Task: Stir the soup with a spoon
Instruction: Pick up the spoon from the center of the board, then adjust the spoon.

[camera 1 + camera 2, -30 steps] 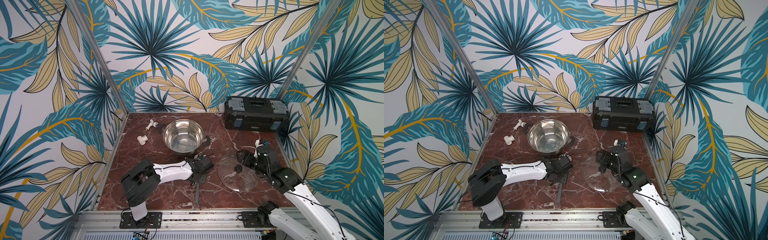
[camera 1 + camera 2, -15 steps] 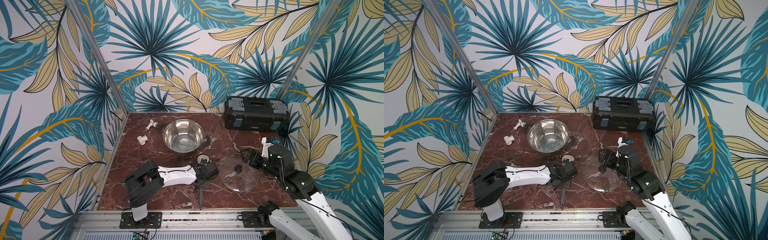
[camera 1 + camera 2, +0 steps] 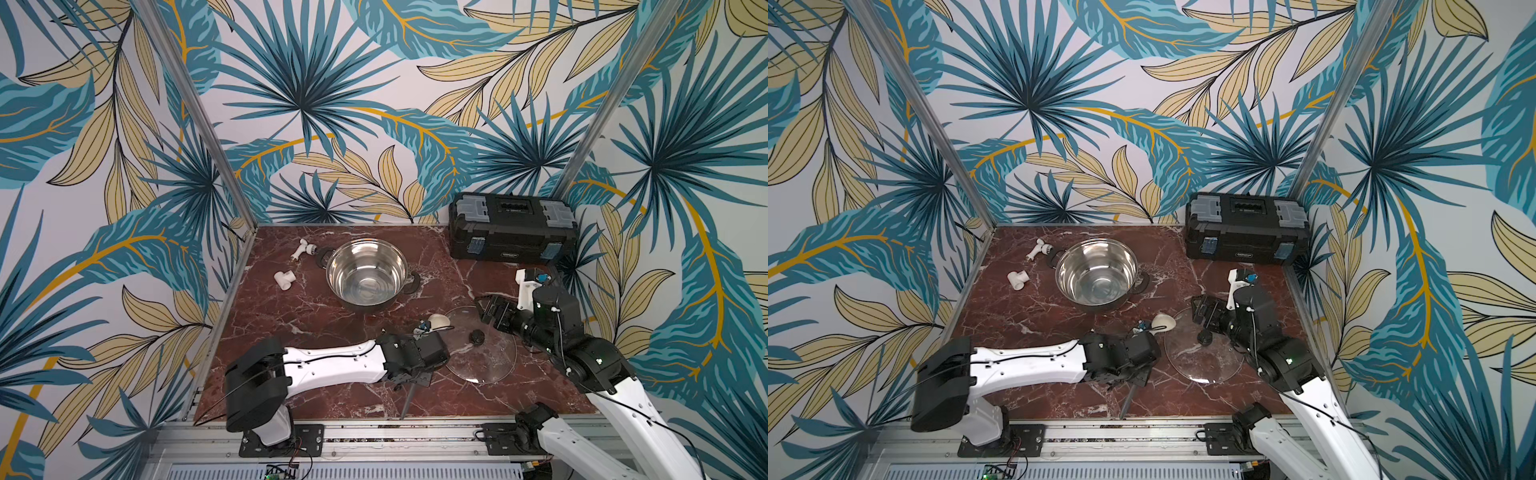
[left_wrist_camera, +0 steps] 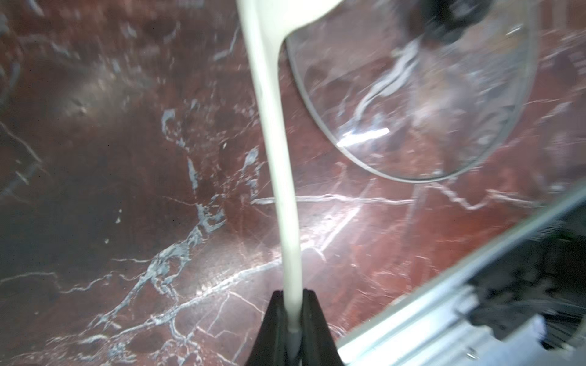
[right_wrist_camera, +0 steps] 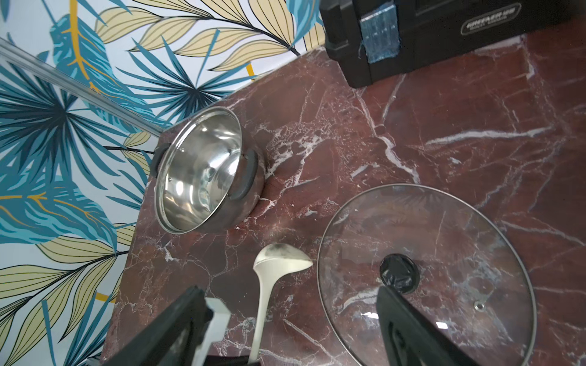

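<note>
Spoon [image 4: 276,142] bowl partly off-frame, L wrist cam.

The pot [image 3: 367,274] stands on the table [image 3: 266,332], rear of centre.

- Left of the pot: near pipe fitting [image 3: 284,279].
- Behind-left, just beside the pot's handle: far pipe fitting [image 3: 305,249].
- Behind-right: toolbox [image 3: 513,232].
- Front-right: lid [image 3: 490,365], flat on the table.
- Before the pot: spoon [image 3: 439,321], its bowl just beside the lid's left rim.

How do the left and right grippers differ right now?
The left gripper is shut on the spoon where its white neck meets the grey handle; the right gripper is open and empty. The left gripper's fingers pinch together; the right gripper's fingers stand wide apart beside the glass lid. Both have black fingers and sit near the lid.
</note>
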Robot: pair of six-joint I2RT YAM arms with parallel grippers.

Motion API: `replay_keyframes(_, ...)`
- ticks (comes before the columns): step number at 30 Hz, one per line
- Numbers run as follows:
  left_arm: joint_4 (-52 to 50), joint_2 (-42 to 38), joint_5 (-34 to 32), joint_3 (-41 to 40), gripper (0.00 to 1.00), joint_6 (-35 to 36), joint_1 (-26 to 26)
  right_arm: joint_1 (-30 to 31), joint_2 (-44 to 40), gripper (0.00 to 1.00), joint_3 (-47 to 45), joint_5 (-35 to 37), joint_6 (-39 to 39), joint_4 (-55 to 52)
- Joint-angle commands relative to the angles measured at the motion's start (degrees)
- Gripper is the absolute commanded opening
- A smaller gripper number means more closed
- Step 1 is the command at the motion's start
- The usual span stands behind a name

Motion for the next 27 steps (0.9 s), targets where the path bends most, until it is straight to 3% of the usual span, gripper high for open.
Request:
replay_keyframes(1,1.8,-8.73,-3.15,5.06,0.0,3.71,0.66,0.29,-1.43,0.92,-1.59,-3.82,-2.54,7.12)
replay_keyframes(6,14.96,-18.78,-2.64,-0.74,0.0,1.28,3.95,0.68,0.9,0.9,-4.4,-14.08,5.4,16.51)
replay_keyframes(12,30.18,-26.32,0.51,-7.15,0.0,-1.46,9.78,6.23,0.2,0.89,-10.72,-15.43,12.46,30.3)
replay_keyframes(18,43.05,-29.52,6.02,-11.17,0.0,-7.68,16.29,16.91,3.57,0.87,-11.62,-9.08,17.0,38.69)
replay_keyframes(23,51.89,-31.21,9.09,-14.68,0.0,-13.63,21.51,25.48,8.8,0.86,-7.41,-4.17,15.92,39.09)
replay_keyframes(27,56.09,-32.82,9.91,-18.14,0.0,-17.39,23.85,27.74,9.4,0.86,-8.11,-1.4,17.62,43.01)
